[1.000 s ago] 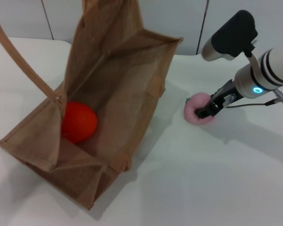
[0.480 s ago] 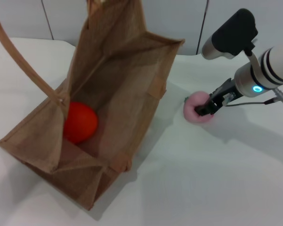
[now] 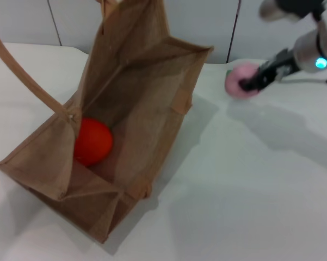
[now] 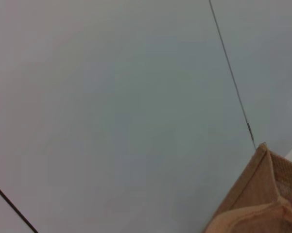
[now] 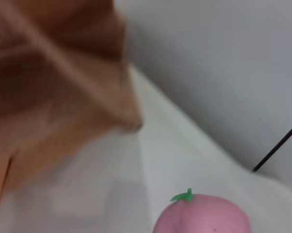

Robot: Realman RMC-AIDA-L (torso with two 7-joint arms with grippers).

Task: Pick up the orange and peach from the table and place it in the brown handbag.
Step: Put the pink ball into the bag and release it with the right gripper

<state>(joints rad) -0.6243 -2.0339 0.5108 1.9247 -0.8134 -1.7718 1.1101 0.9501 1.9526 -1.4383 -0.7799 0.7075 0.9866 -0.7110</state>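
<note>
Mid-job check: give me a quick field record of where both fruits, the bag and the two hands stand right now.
orange: inside the brown handbag, lying on its floor
peach: gripped by the right hand, lifted off the table, to the right of the bag's open mouth
right hand: shut on the peach, raised near the back right of the table
left hand: not in view; its wrist camera shows only wall and a bag corner
bag handle: one strap rises out of frame at upper left
done: orange bagged
left: peach not yet in the bag
</note>
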